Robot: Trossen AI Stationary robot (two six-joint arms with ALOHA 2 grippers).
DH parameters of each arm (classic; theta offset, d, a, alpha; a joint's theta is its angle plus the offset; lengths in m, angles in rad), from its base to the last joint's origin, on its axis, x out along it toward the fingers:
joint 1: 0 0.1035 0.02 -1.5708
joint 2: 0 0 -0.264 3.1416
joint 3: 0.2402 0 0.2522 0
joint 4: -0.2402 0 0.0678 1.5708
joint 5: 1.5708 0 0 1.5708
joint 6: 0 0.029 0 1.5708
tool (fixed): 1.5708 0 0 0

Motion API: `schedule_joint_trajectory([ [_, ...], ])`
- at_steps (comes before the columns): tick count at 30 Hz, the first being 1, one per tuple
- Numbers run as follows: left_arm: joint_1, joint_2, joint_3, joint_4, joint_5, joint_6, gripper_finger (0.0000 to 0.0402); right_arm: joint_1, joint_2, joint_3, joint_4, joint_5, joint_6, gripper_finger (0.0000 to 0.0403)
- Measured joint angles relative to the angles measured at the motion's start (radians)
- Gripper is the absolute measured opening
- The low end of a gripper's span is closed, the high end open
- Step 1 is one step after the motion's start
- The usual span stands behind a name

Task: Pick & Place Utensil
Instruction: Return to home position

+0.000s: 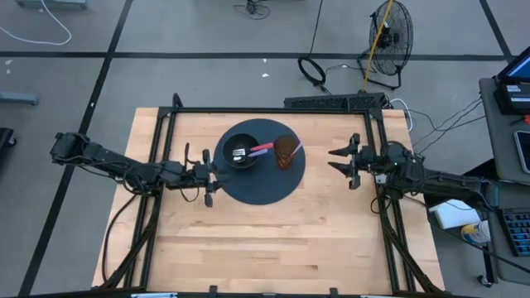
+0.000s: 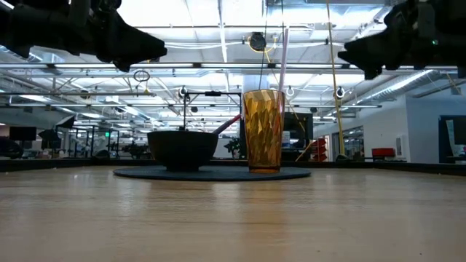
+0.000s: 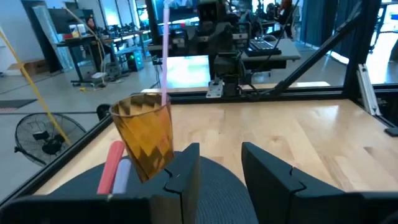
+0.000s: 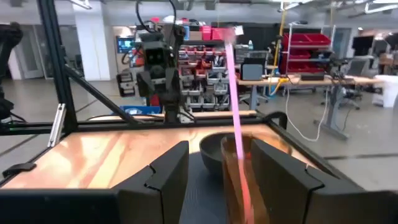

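Both arms are hanging above the table, carrying nothing. The left gripper (image 1: 207, 175), jaws apart, is sitting at the left edge of the placemat (image 1: 257, 192), just beside the bowl (image 1: 241, 154). The right gripper (image 1: 341, 161), also spread and empty, is hovering well right of the glass (image 1: 286, 152), where the straw (image 1: 296, 148) is standing. For homing, I'd say each arm should be backing straight away, staying high.
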Motion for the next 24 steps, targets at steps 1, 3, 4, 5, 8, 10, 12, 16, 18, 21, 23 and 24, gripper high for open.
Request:
schedule_joint_trajectory([
  [1, 0.005, 0.0, 0.0, 0.0, 0.0, -0.002, 0.0122, 0.0, -0.02, -0.016, -0.003, 0.001, 0.009, 0.0171],
  [3, 0.019, 0.0, 0.0, 0.0, -0.001, -0.013, 0.0122, 0.0, -0.054, -0.041, -0.002, 0.002, 0.028, 0.0171],
  [4, 0.027, 0.0, 0.0, 0.0, -0.001, -0.017, 0.0122, 0.0, -0.069, -0.05, -0.002, 0.001, 0.037, 0.0171],
  [5, 0.035, 0.0, 0.0, 0.0, 0.0, -0.027, 0.0122, 0.0, -0.08, -0.058, -0.003, -0.001, 0.047, 0.0171],
  [8, 0.053, 0.0, 0.0, 0.0, -0.001, -0.046, 0.0122, 0.013, -0.099, -0.076, -0.008, -0.001, 0.07, 0.0171],
  [10, 0.059, 0.0, 0.0, 0.0, -0.002, -0.053, 0.0122, 0.036, -0.102, -0.086, -0.006, 0.0, 0.072, 0.0171],
  [12, 0.063, 0.0, 0.0, 0.0, 0.0, -0.058, 0.0122, 0.065, -0.102, -0.101, 0.015, 0.008, 0.072, 0.0171],
  [16, 0.063, 0.0, 0.0, 0.0, 0.0, -0.053, 0.0122, 0.146, -0.102, -0.137, 0.093, 0.085, 0.072, 0.0171],
  [18, 0.063, 0.0, 0.0, 0.0, 0.001, -0.053, 0.0122, 0.183, -0.102, -0.142, 0.094, 0.13, 0.057, 0.0171],
  [21, 0.063, 0.0, 0.0, 0.0, 0.001, -0.053, 0.0122, 0.232, -0.101, -0.143, 0.079, 0.185, 0.038, 0.0171],
  [23, 0.063, 0.0, 0.0, -0.003, 0.001, -0.053, 0.0122, 0.253, -0.102, -0.143, 0.078, 0.214, 0.025, 0.0171],
  [24, 0.063, 0.0, 0.0, -0.005, 0.001, -0.048, 0.0122, 0.259, -0.102, -0.144, 0.071, 0.232, 0.022, 0.0171],
])
